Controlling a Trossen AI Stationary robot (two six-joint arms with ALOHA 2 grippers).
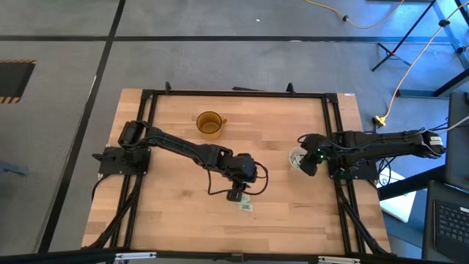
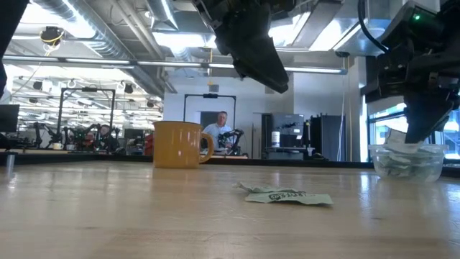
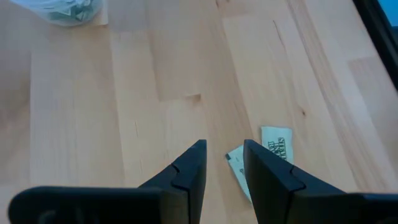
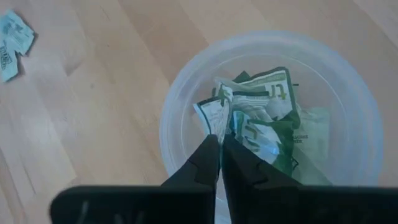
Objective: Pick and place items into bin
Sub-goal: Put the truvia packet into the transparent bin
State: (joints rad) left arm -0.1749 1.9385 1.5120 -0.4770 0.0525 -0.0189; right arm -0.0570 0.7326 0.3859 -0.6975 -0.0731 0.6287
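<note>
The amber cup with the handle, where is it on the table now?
In the high view the amber cup stands upright toward the table's far edge, left of centre, apart from the left arm's elbow and far from the clear bin on the right.

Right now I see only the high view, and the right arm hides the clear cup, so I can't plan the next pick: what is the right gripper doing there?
Observer: The right gripper is shut over the small round clear plastic cup, its tips at a pale green and white wrapped packet. I can't tell whether it grips it.
Operator: Anything else in the cup?
Observer: Yes, several more wrapped packets lie in it.
Operator: And the left gripper?
Observer: The left gripper is open, raised above two loose packets lying flat on the wooden table.
</note>
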